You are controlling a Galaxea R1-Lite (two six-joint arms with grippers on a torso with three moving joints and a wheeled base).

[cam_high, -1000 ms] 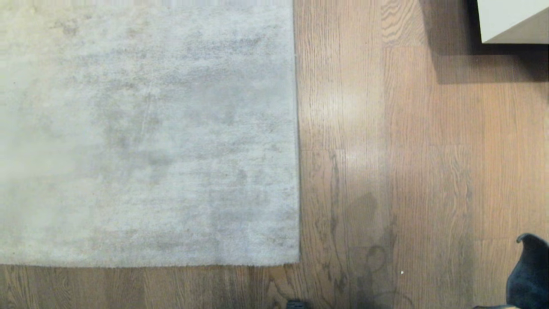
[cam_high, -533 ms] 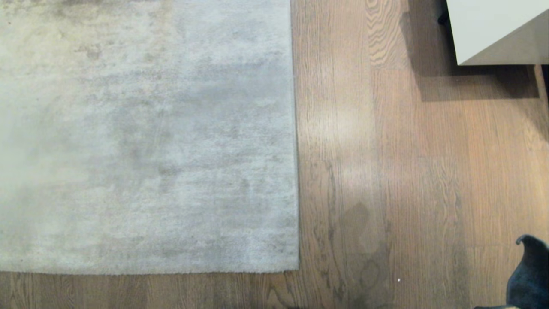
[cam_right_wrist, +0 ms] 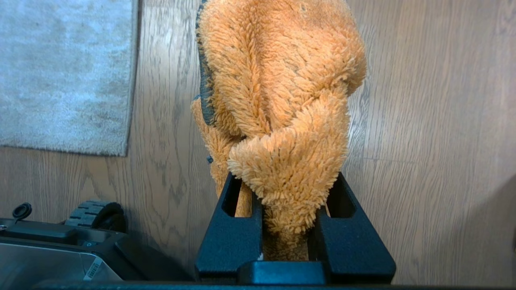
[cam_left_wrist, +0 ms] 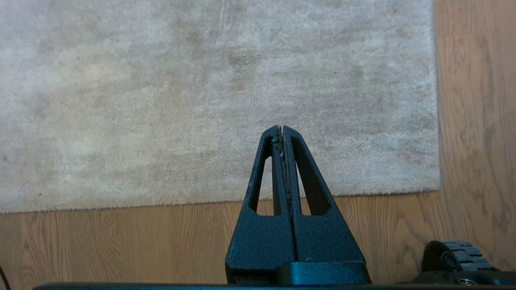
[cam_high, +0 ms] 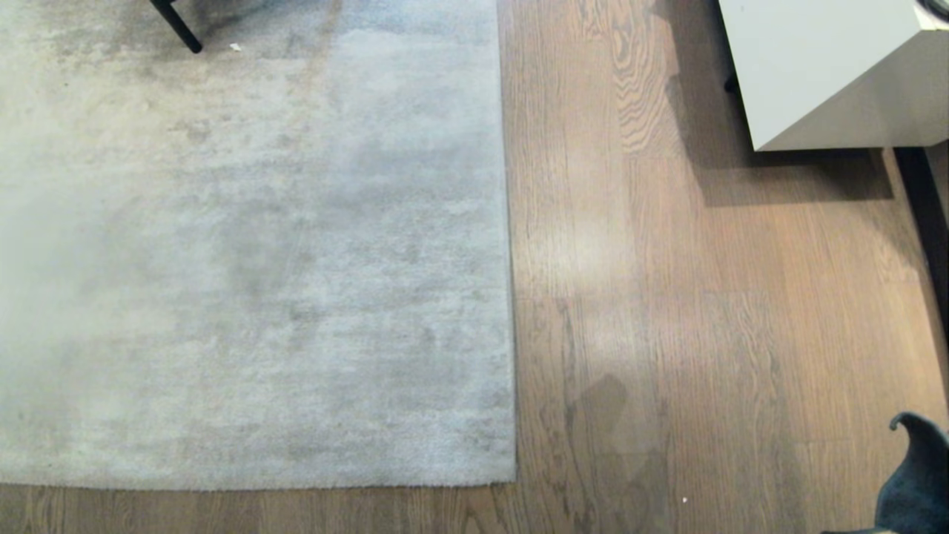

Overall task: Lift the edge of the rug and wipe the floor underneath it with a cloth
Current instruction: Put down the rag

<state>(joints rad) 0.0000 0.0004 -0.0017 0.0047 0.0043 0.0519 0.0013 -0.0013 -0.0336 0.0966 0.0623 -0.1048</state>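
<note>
The pale grey rug (cam_high: 252,245) lies flat on the brown plank floor (cam_high: 704,319). Its rug edge (cam_high: 508,259) runs straight up the middle of the head view, and a second border (cam_high: 259,487) runs along the near side. My left gripper (cam_left_wrist: 281,128) is shut and empty, hanging over the rug (cam_left_wrist: 201,88) just past its near border (cam_left_wrist: 161,204). My right gripper (cam_right_wrist: 287,181) is shut on the fuzzy orange cloth (cam_right_wrist: 278,80), which bulges out over the fingers and hides their tips. It hangs above bare floor (cam_right_wrist: 435,141), to the right of the rug's corner (cam_right_wrist: 123,151).
A white cabinet (cam_high: 830,67) stands at the back right and casts a shadow on the planks. A black furniture leg (cam_high: 176,26) rests on the rug's far left. A dark curled shape (cam_high: 916,482) fills the head view's lower right corner. My base's wheel (cam_right_wrist: 96,213) sits close below.
The whole head view has slid downward as the camera tilted up, bringing more of the cabinet and the black leg into view. The rug and floor themselves have not moved.
</note>
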